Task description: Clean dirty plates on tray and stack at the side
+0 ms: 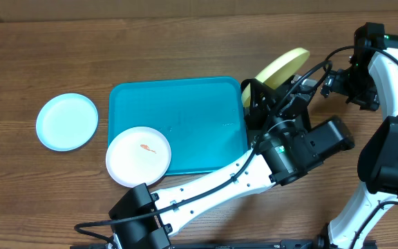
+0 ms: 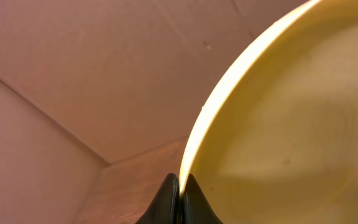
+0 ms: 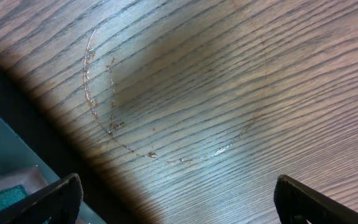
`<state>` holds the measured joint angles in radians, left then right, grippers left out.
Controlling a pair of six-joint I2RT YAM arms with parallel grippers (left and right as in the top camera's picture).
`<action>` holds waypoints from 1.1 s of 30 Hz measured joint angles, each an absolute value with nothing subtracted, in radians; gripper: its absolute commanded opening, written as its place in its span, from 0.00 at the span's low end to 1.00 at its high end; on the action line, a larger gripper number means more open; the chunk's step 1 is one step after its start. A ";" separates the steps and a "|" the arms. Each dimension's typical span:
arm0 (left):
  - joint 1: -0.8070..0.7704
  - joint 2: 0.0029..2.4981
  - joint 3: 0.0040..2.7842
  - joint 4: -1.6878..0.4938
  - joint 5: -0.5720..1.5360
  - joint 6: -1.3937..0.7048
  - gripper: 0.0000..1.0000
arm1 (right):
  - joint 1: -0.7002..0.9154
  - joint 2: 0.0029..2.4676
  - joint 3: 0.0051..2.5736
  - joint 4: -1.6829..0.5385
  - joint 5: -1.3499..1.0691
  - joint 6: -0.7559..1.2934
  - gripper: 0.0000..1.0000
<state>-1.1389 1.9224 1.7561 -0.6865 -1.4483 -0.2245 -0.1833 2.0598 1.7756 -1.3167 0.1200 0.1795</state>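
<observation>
Your left arm (image 1: 213,183) runs from the near edge of the table (image 1: 47,41) on a diagonal toward the far right, with the wrist rolled over. The left gripper (image 2: 180,190) is clamped tight, fingers pinching the rim of the yellow-green plate (image 1: 282,67), which it holds tilted on edge. Your right arm (image 1: 394,76) stands folded by the right edge. Its forearm rises toward the far right corner, then the wrist bends back inward. The right gripper (image 3: 178,199) points down at the table, jaws spread wide with nothing between them.
</observation>
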 measured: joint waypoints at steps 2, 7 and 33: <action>-1.138 1.922 1.756 -0.686 -1.439 -0.216 0.04 | -0.183 2.060 1.776 -1.317 0.120 0.179 1.00; -1.129 1.922 1.756 -0.687 -1.355 -0.206 0.04 | -0.184 2.060 1.776 -1.317 0.120 0.179 1.00; -0.360 1.922 1.757 -1.056 0.169 -0.525 0.04 | -0.184 2.060 1.776 -1.316 0.120 0.179 1.00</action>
